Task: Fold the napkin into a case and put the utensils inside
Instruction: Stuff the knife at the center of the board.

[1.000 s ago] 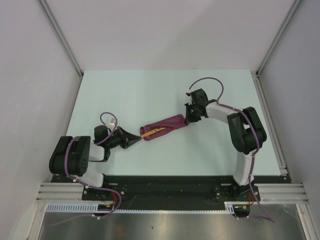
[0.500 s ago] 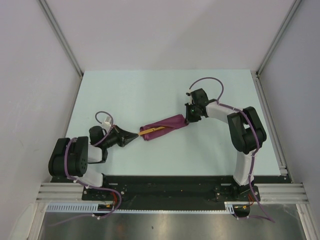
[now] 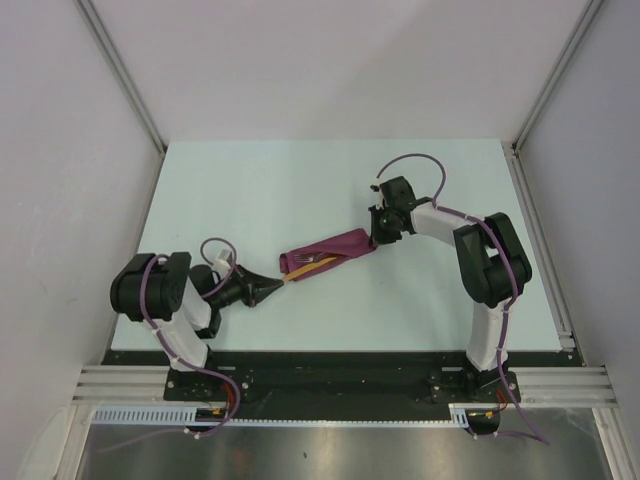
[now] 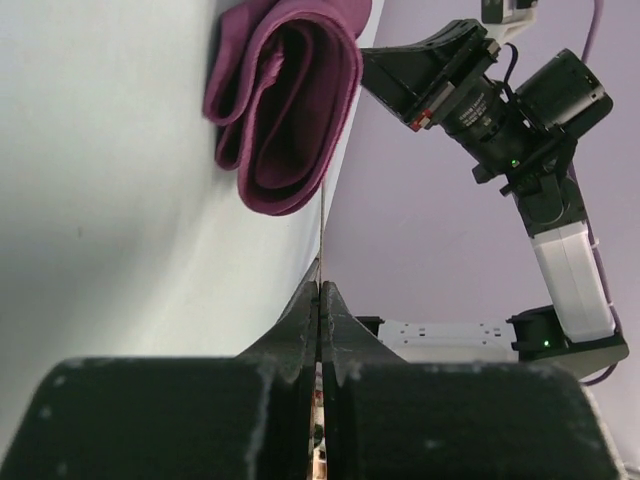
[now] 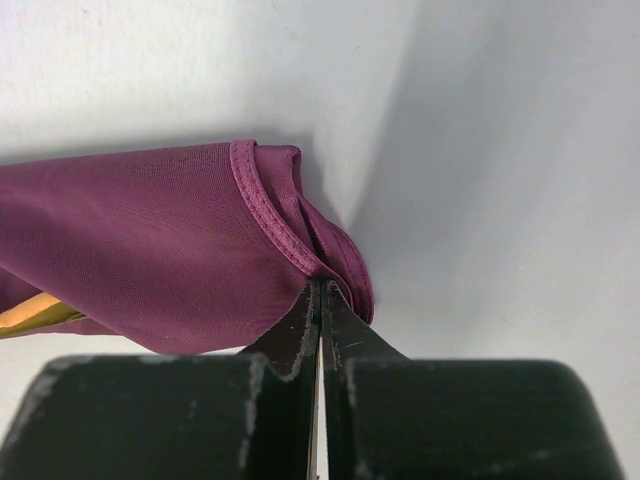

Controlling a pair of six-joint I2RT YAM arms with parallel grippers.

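Note:
The plum-magenta napkin is folded into a narrow case (image 3: 330,250) lying slantwise mid-table, its open mouth (image 4: 290,120) facing my left gripper. A golden-yellow utensil (image 3: 305,269) sticks out of that mouth. My left gripper (image 3: 280,284) is shut on the utensil's near end. In the left wrist view the utensil is a thin edge-on line (image 4: 322,235) running from the shut fingertips (image 4: 320,287) into the case. My right gripper (image 3: 376,238) is shut on the case's far end, pinching the hemmed folds (image 5: 300,240) at its tips (image 5: 321,287). The golden tip (image 5: 30,315) peeks out at the left.
The pale table (image 3: 250,190) is walled by white panels, with metal rails along the left (image 3: 120,70) and right (image 3: 545,100). My right arm (image 4: 480,90) looms beyond the case in the left wrist view. The black base strip (image 3: 330,365) runs along the near edge.
My left arm has swung its shoulder and elbow about. Its gripper tip first edged left and away, then came back right and nearer, still on the golden utensil. The right arm has held still.

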